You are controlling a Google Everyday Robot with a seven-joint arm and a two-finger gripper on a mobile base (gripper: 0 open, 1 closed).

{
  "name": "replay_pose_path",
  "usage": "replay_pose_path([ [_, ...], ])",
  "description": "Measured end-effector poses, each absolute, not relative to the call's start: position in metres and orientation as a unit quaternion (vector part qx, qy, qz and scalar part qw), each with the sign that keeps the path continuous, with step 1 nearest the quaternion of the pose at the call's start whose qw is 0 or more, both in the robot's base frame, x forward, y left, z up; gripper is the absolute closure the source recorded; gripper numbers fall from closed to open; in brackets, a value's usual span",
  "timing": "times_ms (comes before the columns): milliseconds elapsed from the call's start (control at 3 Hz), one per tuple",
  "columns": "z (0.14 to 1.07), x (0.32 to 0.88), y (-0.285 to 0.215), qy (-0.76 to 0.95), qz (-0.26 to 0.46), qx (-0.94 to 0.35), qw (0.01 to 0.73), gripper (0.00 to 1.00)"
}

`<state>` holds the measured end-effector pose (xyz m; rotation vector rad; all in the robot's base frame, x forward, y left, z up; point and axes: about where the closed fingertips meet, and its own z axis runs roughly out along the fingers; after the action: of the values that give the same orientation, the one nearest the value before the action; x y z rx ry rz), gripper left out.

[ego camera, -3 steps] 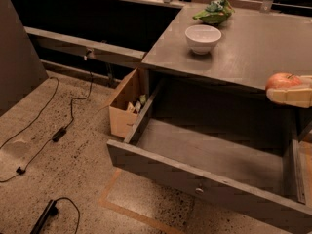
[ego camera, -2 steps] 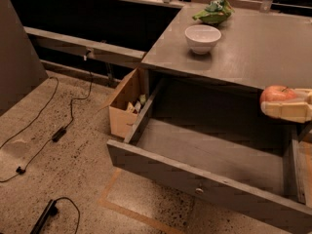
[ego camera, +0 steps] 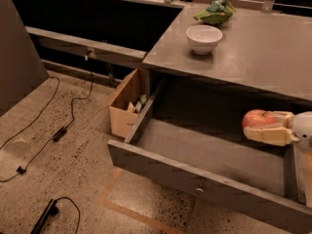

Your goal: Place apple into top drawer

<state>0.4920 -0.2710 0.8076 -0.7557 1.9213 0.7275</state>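
The top drawer (ego camera: 204,155) is pulled wide open below the grey counter; its grey inside is bare and a small round knob (ego camera: 199,191) shows on its front panel. My gripper (ego camera: 261,126) reaches in from the right edge, above the drawer's right part. Its pale fingers (ego camera: 267,134) are shut on the red-orange apple (ego camera: 257,118), which is held in the air over the drawer's interior, just below the counter's edge.
A white bowl (ego camera: 204,37) and a green leafy item (ego camera: 214,12) sit on the counter top (ego camera: 258,52). A small cardboard box (ego camera: 126,104) stands on the floor left of the drawer. Black cables (ego camera: 58,130) lie on the speckled floor at left.
My gripper has carried the apple leftward and down, from the counter's edge level to a spot over the open drawer. The drawer, bowl and box have not moved.
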Motion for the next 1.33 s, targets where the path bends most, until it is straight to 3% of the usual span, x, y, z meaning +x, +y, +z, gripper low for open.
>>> replay_pose_path([
  [1333,0.673,0.561,-0.209,0.766,0.288,-0.34,0.463,1.0],
])
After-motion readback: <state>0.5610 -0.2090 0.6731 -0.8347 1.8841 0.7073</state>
